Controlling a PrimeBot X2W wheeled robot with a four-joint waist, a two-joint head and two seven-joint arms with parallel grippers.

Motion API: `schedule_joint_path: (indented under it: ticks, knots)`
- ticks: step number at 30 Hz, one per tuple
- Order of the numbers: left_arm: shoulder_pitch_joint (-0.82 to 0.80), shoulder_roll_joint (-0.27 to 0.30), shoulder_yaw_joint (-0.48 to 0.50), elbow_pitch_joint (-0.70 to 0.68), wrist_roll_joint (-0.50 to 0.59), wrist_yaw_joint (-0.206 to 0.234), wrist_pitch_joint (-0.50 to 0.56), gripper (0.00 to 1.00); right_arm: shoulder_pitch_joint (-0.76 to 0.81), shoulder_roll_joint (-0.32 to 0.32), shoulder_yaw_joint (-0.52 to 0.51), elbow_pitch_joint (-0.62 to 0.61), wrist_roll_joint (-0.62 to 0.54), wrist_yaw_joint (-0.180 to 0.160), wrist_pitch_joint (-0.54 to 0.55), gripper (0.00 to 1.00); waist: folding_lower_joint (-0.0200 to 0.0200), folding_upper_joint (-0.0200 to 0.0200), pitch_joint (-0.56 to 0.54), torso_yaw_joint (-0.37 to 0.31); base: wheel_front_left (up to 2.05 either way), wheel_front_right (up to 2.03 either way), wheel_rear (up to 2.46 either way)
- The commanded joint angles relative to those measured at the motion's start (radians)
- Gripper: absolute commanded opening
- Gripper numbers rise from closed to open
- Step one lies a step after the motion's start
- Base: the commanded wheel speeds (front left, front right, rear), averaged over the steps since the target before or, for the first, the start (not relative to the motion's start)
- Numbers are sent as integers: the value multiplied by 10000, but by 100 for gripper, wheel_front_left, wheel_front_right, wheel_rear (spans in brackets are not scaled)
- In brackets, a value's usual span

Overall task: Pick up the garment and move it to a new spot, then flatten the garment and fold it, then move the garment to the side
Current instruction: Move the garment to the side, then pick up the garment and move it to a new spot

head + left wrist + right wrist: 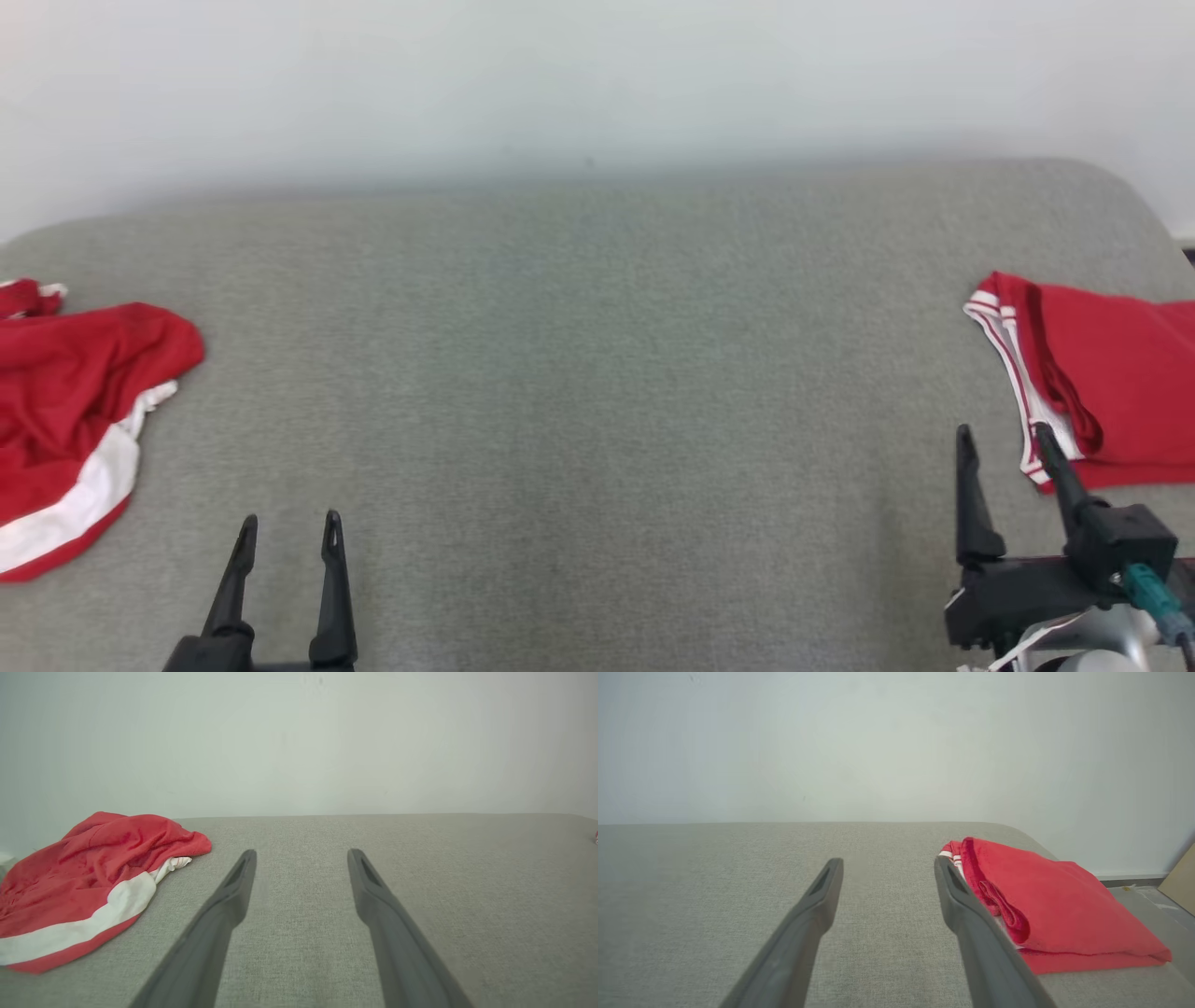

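- Head view gives me both garments at once. The crumpled garment (75, 411), red w/ a broad white band, lies at the left end of the grey padded surface (597, 373) and is partly cut by the frame edge.
- The folded garment (1111, 373), red w/ thin white stripes on its left edge, lies at the right end and is also cut by the frame. The two are well apart, w/ bare surface between them.
- L gripper (290, 521) is near me at lower left, fingers spread w/ nothing between. It is to the right of the crumpled garment and apart from it.
- R gripper (1003, 433) is at lower right, fingers spread and the gap empty. Its right finger overlaps the striped edge of the folded garment. I cannot tell if it touches or hangs above.
- A teal connector (1146, 586) sits on the R gripper body.
- L wrist view adds height. L gripper (302, 854) is spread over bare surface. The crumpled garment (88, 896) is a wrinkled heap left of it, white band on the near side.
- R wrist view adds the fold. R gripper (889, 862) is spread. The folded garment (1064, 910) lies in flat layers just beside the right finger, which hides its near left corner.
- The same view gives the rounded far-right corner of the surface. Past it are the floor (1148, 896) and a tan board (1183, 879) by the pale wall (896, 742).
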Motion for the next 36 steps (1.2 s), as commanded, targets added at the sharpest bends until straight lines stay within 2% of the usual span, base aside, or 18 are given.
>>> schedule_joint_path:
  ticks: [1,8,16,36]
  knots:
    - [175,-36,49,79,1,9,-29,100,144,97,46,-96,-31,-22,-65,100,4,3,-450,428,0,0,0]
    - [390,-77,254,333,99,-45,-29,100,627,332,605,-111,59,-22,55,100,4,3,-709,391,0,0,0]
    - [571,-104,353,446,233,-61,-29,100,1065,364,796,357,451,-22,-81,100,4,3,-868,302,0,0,0]
    - [566,-137,292,485,311,-97,-29,100,1087,366,689,538,538,-22,-170,100,4,3,-892,197,0,0,0]
